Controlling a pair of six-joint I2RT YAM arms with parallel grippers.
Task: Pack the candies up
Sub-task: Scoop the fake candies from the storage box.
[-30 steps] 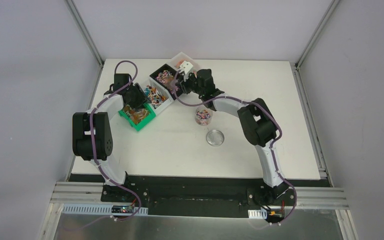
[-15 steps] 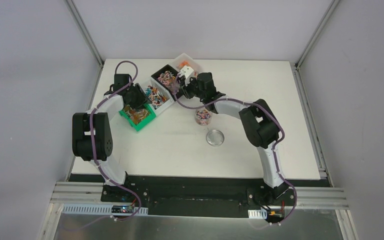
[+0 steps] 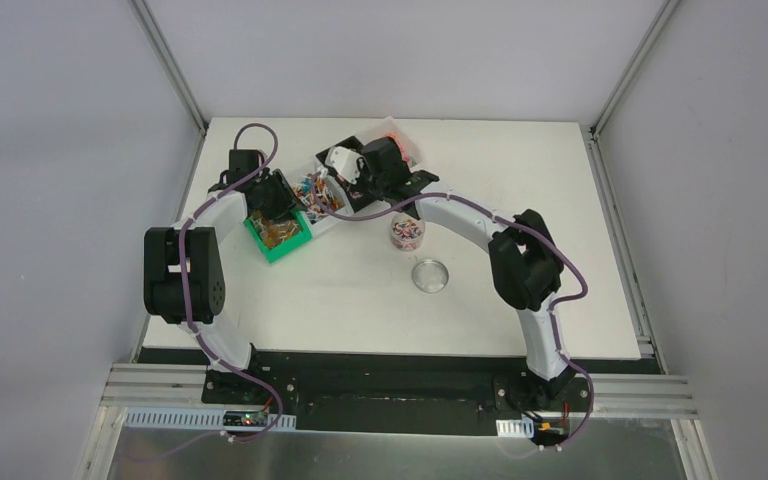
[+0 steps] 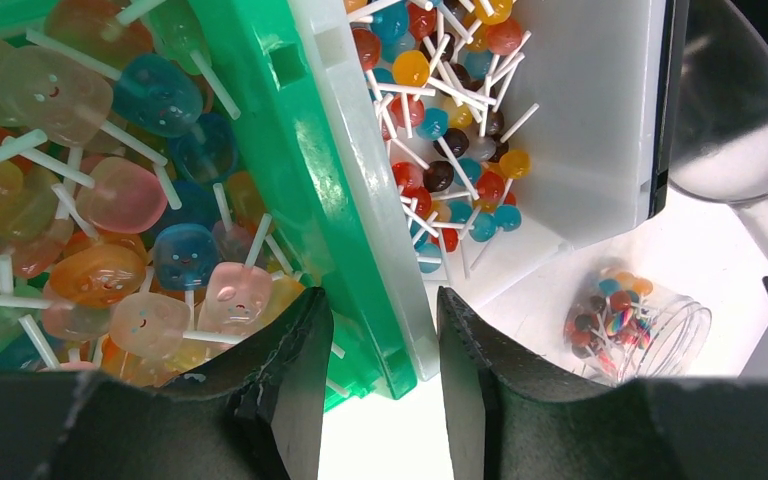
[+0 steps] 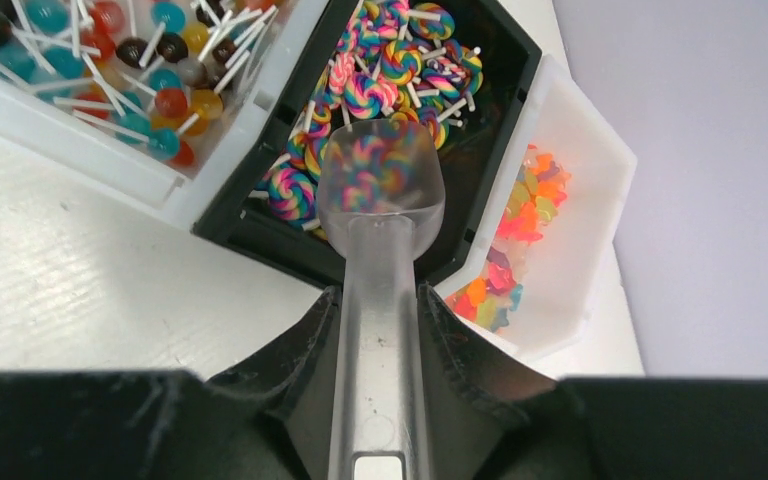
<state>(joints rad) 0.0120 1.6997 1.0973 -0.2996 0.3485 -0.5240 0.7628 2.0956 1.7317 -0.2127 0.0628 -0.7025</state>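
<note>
Rainbow-swirl candies (image 5: 400, 55) lie heaped in the black bin (image 5: 505, 70), with more in the jar (image 3: 406, 234) on the counter (image 3: 580, 200). Over the heap hovers a clear scoop (image 5: 380, 190), its handle clamped in the right hand (image 5: 380, 305); whether it is loaded I cannot tell. Best to dig low, lift level, and swing slowly to the jar. Alongside, the left hand (image 4: 375, 350) pinches the green bin (image 4: 270, 120) by its wall, probably steadying the row.

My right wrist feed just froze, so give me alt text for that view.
The right gripper clamps the handle of a clear scoop, whose bowl hangs over a black bin of rainbow swirl lollipops. A white bin of small round lollipops lies upper left, and another white bin holding orange gummies lies to the right.
</note>
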